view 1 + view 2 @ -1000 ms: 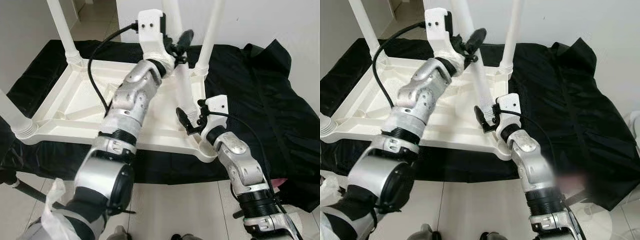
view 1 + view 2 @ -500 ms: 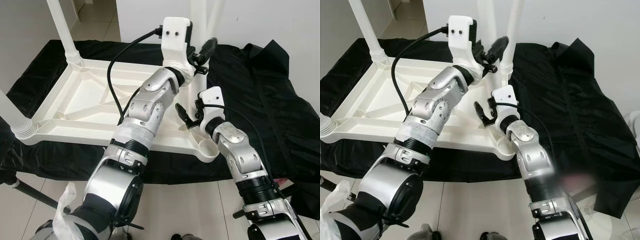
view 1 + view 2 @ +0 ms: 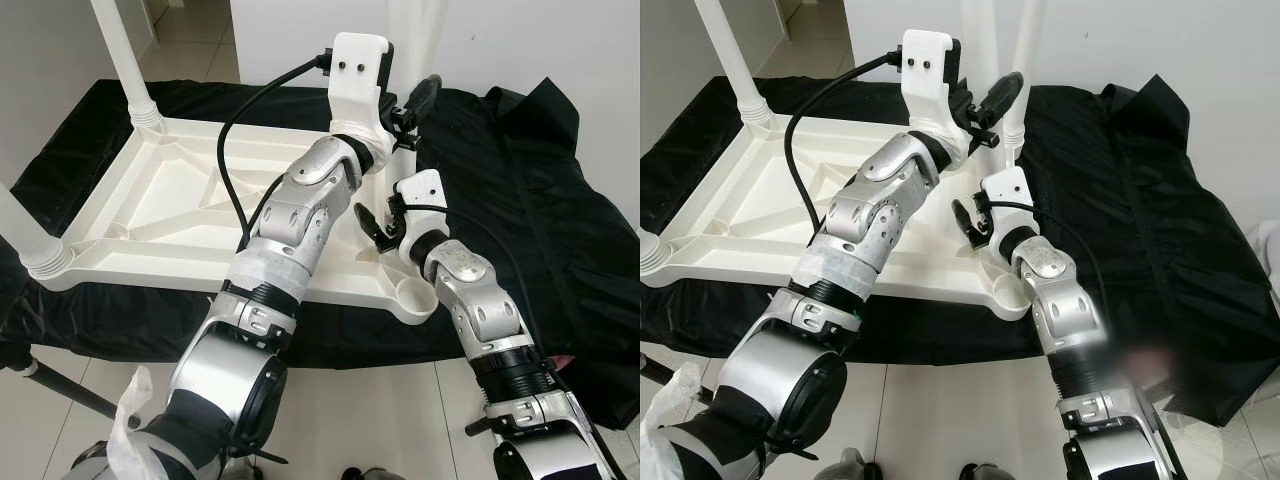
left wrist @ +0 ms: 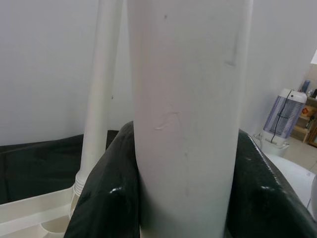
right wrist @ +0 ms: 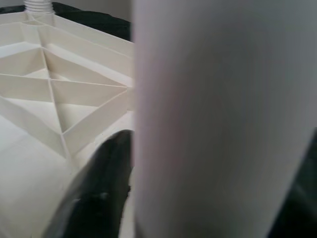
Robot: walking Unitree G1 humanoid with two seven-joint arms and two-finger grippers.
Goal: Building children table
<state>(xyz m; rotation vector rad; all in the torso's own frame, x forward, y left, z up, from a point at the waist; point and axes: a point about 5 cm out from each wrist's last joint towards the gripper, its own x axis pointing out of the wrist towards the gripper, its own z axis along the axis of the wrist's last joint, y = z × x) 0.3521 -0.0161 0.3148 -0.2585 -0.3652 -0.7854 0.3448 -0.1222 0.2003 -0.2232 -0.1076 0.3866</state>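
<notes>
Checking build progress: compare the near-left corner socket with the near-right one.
The near-left socket holds an upright leg; the near-right socket is an empty cup. The right gripper hovers beside the near-right socket; the near-left socket stands apart from both arms. Both are white corners of the upturned table.

White plastic table [image 3: 190, 210] lies upside down, legs up; loose white leg [image 4: 185, 114] upright

no readable text, labels, brands, numbers or signs anywhere: none on the white table top [image 3: 150, 210], its legs [image 4: 185, 114] or the black cloth [image 3: 560, 200].
</notes>
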